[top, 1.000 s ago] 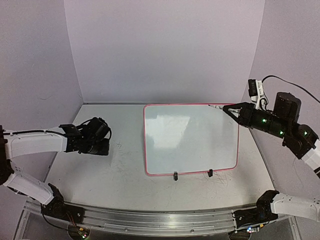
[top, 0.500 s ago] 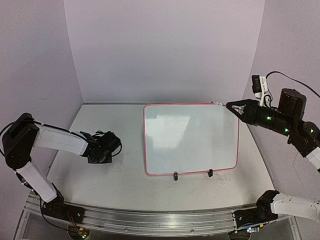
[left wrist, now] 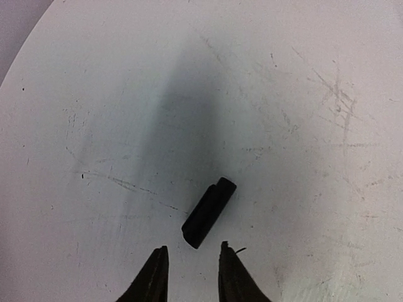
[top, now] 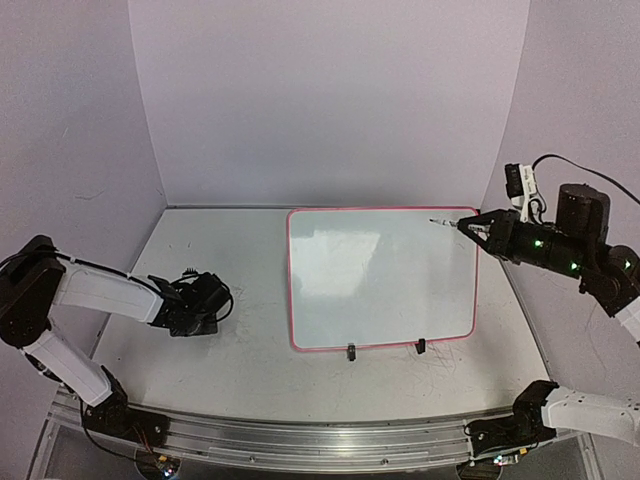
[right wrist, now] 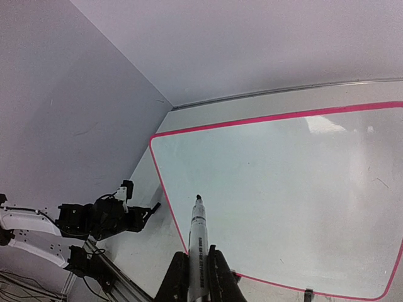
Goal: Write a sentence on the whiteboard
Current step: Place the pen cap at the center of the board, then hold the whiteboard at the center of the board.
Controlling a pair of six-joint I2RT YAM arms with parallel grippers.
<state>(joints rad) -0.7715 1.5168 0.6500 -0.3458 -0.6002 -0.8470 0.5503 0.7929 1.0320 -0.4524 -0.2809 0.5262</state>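
Soft overhead light; pale glare on the whiteboard (top: 380,285) toward ten o'clock, a blurry shadow on the bench (left wrist: 327,82) at twelve o'clock from my left pincer (left wrist: 192,248).

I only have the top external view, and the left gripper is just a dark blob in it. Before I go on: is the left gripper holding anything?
Observer: No. In the left wrist view the left gripper has its jaws parted. A small black cap lies on the table just ahead of the fingertips, not gripped.
Operator: And the pen on the right, is it uncapped?
Observer: Yes. The right wrist view shows the right gripper shut on the marker, its dark tip bare and pointing out over the whiteboard.
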